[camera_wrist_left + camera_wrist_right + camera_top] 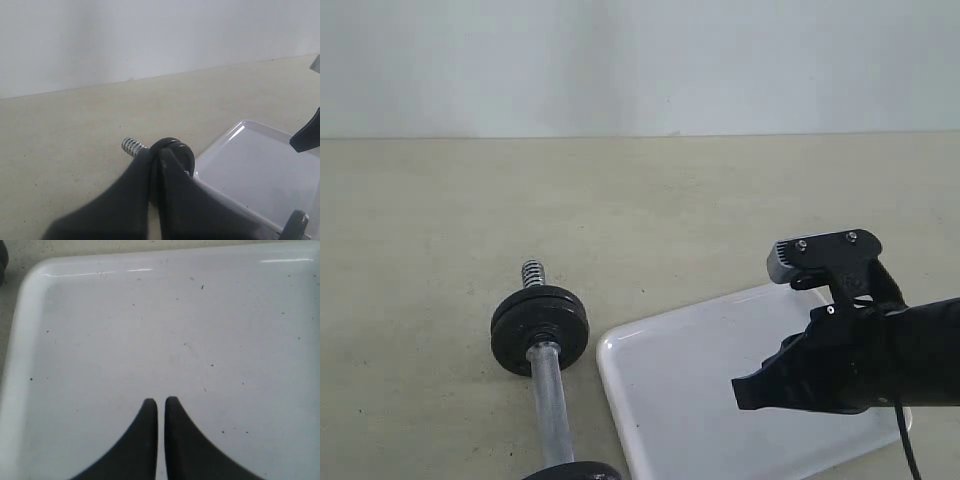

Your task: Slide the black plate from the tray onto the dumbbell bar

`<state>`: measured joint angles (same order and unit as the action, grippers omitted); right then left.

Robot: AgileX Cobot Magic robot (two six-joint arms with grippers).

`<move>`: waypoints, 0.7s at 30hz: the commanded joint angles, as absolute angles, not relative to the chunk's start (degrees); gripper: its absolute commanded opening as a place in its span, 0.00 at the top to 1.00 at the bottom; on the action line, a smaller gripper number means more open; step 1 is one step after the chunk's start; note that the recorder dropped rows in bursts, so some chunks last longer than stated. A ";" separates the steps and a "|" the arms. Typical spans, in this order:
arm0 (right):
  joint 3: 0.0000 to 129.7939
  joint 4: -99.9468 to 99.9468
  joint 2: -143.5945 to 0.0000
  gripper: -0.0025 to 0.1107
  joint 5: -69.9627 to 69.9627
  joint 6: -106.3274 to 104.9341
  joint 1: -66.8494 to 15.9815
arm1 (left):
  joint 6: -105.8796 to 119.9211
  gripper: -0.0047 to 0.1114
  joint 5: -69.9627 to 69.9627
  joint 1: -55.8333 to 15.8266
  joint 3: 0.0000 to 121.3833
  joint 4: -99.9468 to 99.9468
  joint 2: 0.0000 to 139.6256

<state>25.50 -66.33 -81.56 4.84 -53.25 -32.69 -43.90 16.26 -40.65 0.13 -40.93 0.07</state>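
Observation:
The black plate (pixel 539 330) sits threaded on the dumbbell bar (pixel 551 405), just below its far spiral end. The left wrist view shows the same plate (pixel 184 152) and threaded tip (pixel 132 146) right behind my left gripper (pixel 157 152). Its fingers are pressed together and hide the bar's shaft. My right gripper (pixel 740 392) hovers over the white tray (pixel 670 385) with its fingers (pixel 150 412) almost touching and nothing between them. No disc shows on the tray (pixel 150 315) in any view.
A dark rounded shape (pixel 575 471) covers the bar's near end at the bottom edge of the exterior view; what it is cannot be told. The tray (pixel 250 165) lies close beside the bar. A pale wall stands behind the beige table.

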 commanded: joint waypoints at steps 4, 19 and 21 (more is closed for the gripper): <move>25.22 -66.55 -81.24 0.97 5.04 -53.04 -32.66 | -43.92 0.92 16.09 -40.66 0.00 -41.11 0.00; 24.59 -66.55 -81.24 0.97 6.27 -52.47 -32.66 | -43.92 0.92 16.04 -30.52 0.00 -41.11 0.00; 23.99 -66.55 -81.24 0.97 5.29 -52.47 -32.66 | -43.92 0.92 16.04 -27.31 0.00 -41.11 0.00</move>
